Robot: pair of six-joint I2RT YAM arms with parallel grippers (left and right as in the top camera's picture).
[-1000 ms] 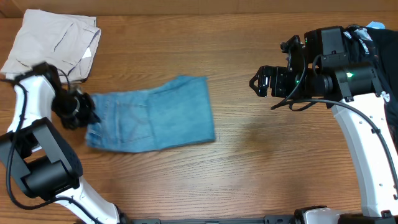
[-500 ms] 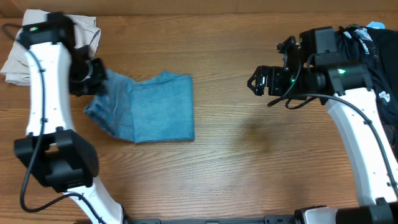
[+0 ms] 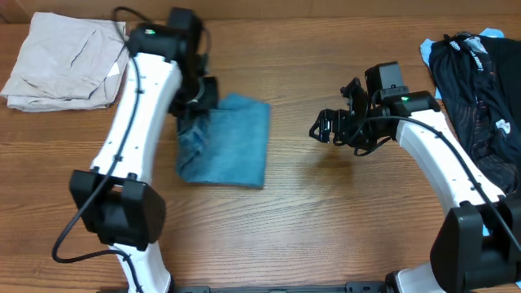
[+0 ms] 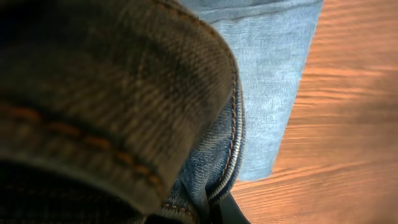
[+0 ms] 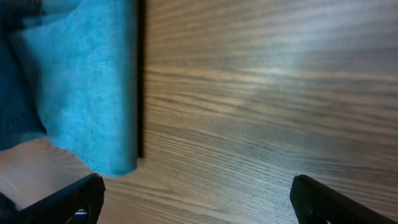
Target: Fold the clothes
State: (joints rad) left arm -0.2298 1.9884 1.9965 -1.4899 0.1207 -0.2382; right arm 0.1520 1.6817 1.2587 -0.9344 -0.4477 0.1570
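Note:
The folded light blue jeans (image 3: 232, 145) lie on the table left of centre, one edge lifted. My left gripper (image 3: 198, 104) is shut on the jeans' upper left edge. In the left wrist view a thick stitched denim fold (image 4: 124, 106) fills the frame close to the lens, with the rest of the jeans (image 4: 267, 81) hanging down over the wood. My right gripper (image 3: 324, 130) is open and empty above bare wood, a hand's width right of the jeans. The right wrist view shows the jeans' edge (image 5: 81, 93) at the left, ahead of the open fingers (image 5: 199, 202).
A folded beige garment (image 3: 69, 61) lies at the table's back left corner. A heap of dark clothes (image 3: 476, 89) sits at the right edge, behind the right arm. Bare wood table (image 3: 342, 220) lies between the arms and along the front.
My left gripper has carried the jeans' edge up and to the right, dragging the jeans toward the centre. My right gripper has dropped lower and shifted left toward the jeans.

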